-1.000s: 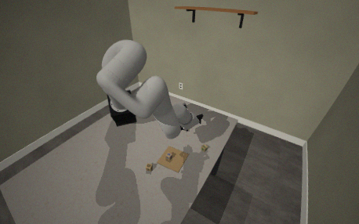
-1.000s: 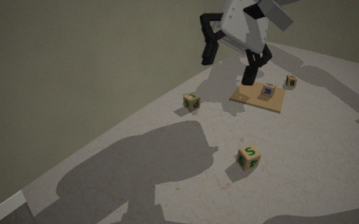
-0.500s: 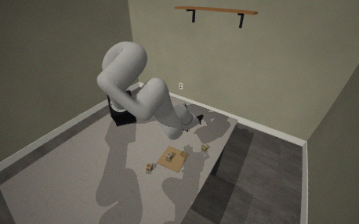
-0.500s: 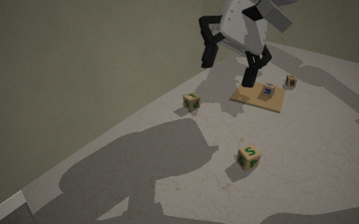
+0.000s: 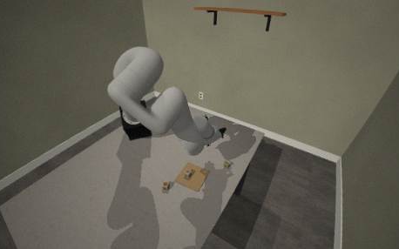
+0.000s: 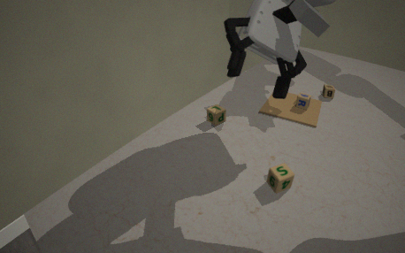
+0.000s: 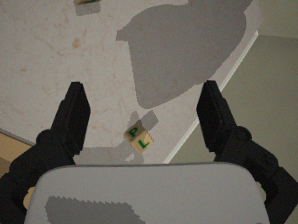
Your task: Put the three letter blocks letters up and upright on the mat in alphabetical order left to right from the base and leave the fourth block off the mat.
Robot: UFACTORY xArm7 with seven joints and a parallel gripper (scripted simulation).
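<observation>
My gripper (image 5: 215, 138) (image 6: 257, 84) (image 7: 143, 94) is open and empty, high above the table. A block with green letters (image 5: 226, 164) (image 6: 216, 115) (image 7: 139, 137) lies near the table edge; its faces show P and L in the wrist view, below and between the fingers. A block with green S on top (image 6: 280, 178) stands apart; its edge shows at the top of the wrist view. The mat (image 5: 198, 185) (image 6: 283, 116) lies flat. A block with a blue R on its side (image 5: 187, 173) (image 6: 302, 101) sits on it, top letter unclear. A block with a dark B on its side (image 5: 165, 185) (image 6: 328, 91) lies off the mat.
The table (image 5: 87, 187) (image 6: 354, 177) ends close beyond the green-lettered block, with dark floor (image 5: 266, 205) below. The arm (image 5: 170, 113) reaches over the table and hides the S block in the top view. A wall stands behind.
</observation>
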